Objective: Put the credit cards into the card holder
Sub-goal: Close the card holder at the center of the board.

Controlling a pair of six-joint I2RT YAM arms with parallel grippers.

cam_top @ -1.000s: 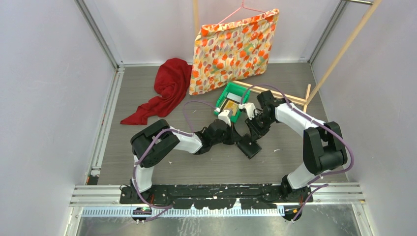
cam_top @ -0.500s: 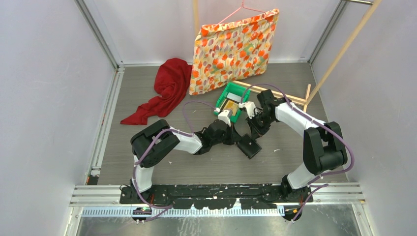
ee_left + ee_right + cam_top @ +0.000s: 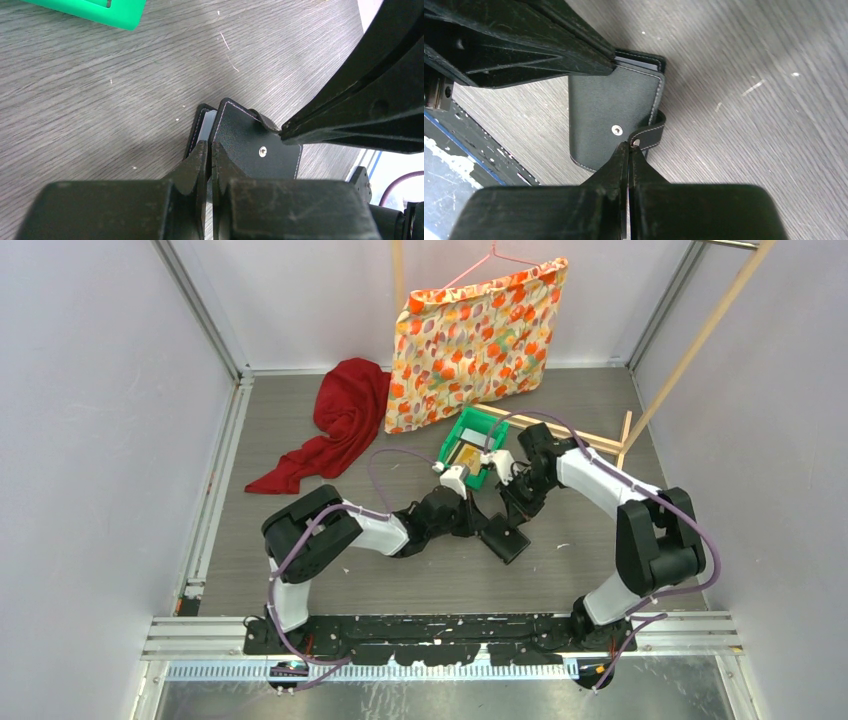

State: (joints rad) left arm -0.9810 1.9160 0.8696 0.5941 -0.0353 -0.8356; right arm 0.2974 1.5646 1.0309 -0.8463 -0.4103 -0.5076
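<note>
The card holder point(image 3: 609, 105) is a small black case with pale stitching round its edge, a silver stud point(image 3: 616, 130) on the cover and a narrow snap tab point(image 3: 651, 134) curling off one long side. Pale pages show under the cover at one short end. It lies on the grey wood-grain table point(image 3: 350, 575) near the middle, between the two arms and just nearer than the green tray point(image 3: 452, 438), where a yellow card point(image 3: 466, 456) rests. From overhead it sits askew to the table's edges, and its long axis seems to slant from far-left to near-right. The left claw point(image 3: 210, 146) is pinched closed on the cover's edge at the short end where the pages show. The right claw point(image 3: 628, 147) is closed on the free end of the tab.
</note>
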